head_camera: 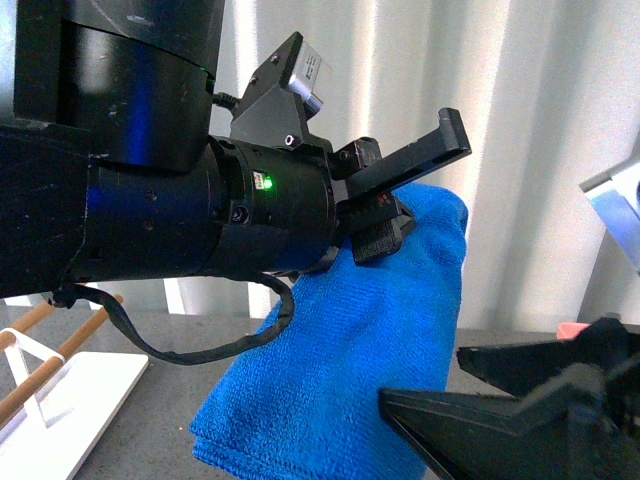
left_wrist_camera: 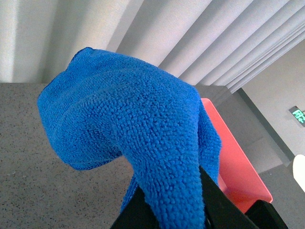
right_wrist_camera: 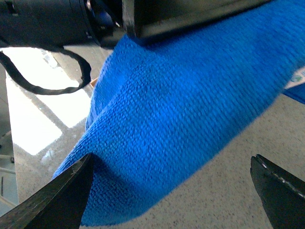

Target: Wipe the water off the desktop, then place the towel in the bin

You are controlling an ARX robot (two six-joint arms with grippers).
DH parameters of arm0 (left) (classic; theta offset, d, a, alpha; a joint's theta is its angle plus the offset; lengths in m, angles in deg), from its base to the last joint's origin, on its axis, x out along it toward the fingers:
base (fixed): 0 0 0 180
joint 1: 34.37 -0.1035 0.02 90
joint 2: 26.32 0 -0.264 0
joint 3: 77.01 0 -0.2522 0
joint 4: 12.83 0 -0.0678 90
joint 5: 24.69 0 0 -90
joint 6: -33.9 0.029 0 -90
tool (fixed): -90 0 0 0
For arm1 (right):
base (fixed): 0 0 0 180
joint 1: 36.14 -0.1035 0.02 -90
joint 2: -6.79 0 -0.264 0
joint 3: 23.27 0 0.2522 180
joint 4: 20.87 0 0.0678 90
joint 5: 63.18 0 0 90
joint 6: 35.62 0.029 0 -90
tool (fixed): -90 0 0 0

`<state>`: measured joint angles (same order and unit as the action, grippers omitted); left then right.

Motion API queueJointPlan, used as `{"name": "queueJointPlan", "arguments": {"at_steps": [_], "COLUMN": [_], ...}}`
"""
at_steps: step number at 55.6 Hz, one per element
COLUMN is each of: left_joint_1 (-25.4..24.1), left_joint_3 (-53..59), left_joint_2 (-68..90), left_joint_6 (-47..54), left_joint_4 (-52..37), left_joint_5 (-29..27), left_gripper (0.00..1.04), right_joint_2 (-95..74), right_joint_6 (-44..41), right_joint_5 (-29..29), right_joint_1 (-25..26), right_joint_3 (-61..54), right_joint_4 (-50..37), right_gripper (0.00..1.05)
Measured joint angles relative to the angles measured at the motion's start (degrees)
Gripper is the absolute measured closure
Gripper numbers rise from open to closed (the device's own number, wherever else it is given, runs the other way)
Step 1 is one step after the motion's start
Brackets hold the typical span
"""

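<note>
The left arm (head_camera: 150, 200) slants in from upper left, left fingers (head_camera: 428, 150) clamped on the towel (head_camera: 350, 370) hanging mid-frame over the bench (head_camera: 170, 400). The right fingers (right_wrist_camera: 62, 200), lower right, gape wide, empty. A green sign (left_wrist_camera: 298, 114) is unreadable.

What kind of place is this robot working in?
Probably an indoor lab or office: a stone-like, speckled grey desktop, pale pleated curtains behind it, and a green-lit sign on a far wall.
</note>
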<state>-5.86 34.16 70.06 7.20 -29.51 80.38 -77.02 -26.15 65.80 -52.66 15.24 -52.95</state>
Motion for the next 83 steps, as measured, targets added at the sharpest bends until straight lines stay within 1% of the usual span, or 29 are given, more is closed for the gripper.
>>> {"name": "queueJointPlan", "arguments": {"at_steps": [9, 15, 20, 23, 31, 33, 35, 37, 40, 45, 48, 50, 51, 55, 57, 61, 63, 68, 72, 83], "left_joint_1": [0.0, 0.0, 0.0, 0.0, -0.2, -0.3, -0.3, -0.4, -0.5, -0.5, -0.5, -0.5, -0.6, -0.6, -0.5, -0.6, -0.8, -1.0, -1.1, -1.4], "left_joint_3": [0.0, 0.0, 0.0, 0.0, 0.0, 0.0, 0.0, 0.0, 0.0, 0.0, 0.0, 0.0, 0.0, 0.0, 0.0, 0.2, 0.2, 0.2, 0.2, 0.2], "left_joint_2": [0.0, 0.0, 0.0, 0.0, 0.0, 0.0, 0.0, 0.0, 0.0, 0.0, 0.0, 0.0, 0.0, 0.0, 0.0, 0.2, 0.3, 0.3, 0.3, 0.4], "left_joint_6": [0.0, 0.0, 0.0, 0.0, -0.4, -0.4, -0.5, -0.5, -0.5, -0.6, -0.5, -0.5, -0.4, -0.4, -0.2, 0.1, 0.1, 0.1, 0.1, 0.3], "left_joint_4": [0.0, 0.0, 0.0, 0.0, 0.0, 0.0, 0.0, 0.0, 0.0, 0.0, 0.0, 0.0, 0.0, 0.0, 0.1, 0.2, 0.2, 0.2, 0.2, 0.2], "left_joint_5": [-0.1, 0.0, 0.0, 0.0, -0.2, -0.3, -0.4, -0.5, -0.6, -0.6, -0.6, -0.6, -0.7, -0.4, -1.1, -1.5, -1.5, -2.1, -2.3, -3.3], "left_gripper": [0.98, 0.98, 0.98, 0.98, 0.98, 0.98, 0.98, 0.98, 0.98, 0.98, 0.98, 0.95, 0.91, 0.82, 0.77, 0.67, 0.63, 0.50, 0.41, 0.14], "right_joint_2": [-5.2, -8.5, -10.9, -12.0, -14.4, -14.6, -15.0, -15.1, -15.2, -15.2, -15.2, -15.1, -15.0, -14.5, -14.5, -14.1, -13.7, -13.2, -12.8, -12.0], "right_joint_6": [1.2, 2.1, 2.8, 3.1, 4.4, 4.7, 4.9, 5.0, 5.0, 4.6, 3.5, 2.7, 2.0, -4.2, -6.6, -11.8, -13.7, -16.1, -17.4, -20.2], "right_joint_5": [0.4, 0.3, -1.4, -1.6, -2.3, -2.5, -2.9, -3.2, -4.1, -5.0, -6.1, -6.7, -7.4, -11.4, -12.5, -12.4, -12.5, -12.3, -12.5, -13.8], "right_joint_1": [-1.2, -2.3, -3.5, -4.2, -5.7, -5.9, -6.3, -6.5, -6.8, -7.0, -7.2, -7.3, -7.5, -8.3, -8.6, -8.5, -8.4, -8.3, -7.9, -7.2], "right_joint_3": [3.3, 5.9, 7.6, 8.5, 10.3, 10.5, 10.7, 10.8, 10.8, 10.8, 10.8, 10.8, 10.8, 11.0, 11.0, 11.0, 11.0, 11.0, 11.0, 11.0], "right_joint_4": [-4.1, -5.4, -6.6, -7.4, -9.3, -9.4, -9.9, -9.9, -10.2, -10.2, -9.7, -9.0, -7.8, -2.4, -0.7, 1.9, 2.4, 2.8, 3.0, 3.7], "right_gripper": [0.07, 0.07, 0.07, 0.12, 0.33, 0.36, 0.43, 0.47, 0.56, 0.66, 0.75, 0.78, 0.82, 0.91, 0.94, 0.99, 0.99, 0.99, 0.99, 0.99]}}
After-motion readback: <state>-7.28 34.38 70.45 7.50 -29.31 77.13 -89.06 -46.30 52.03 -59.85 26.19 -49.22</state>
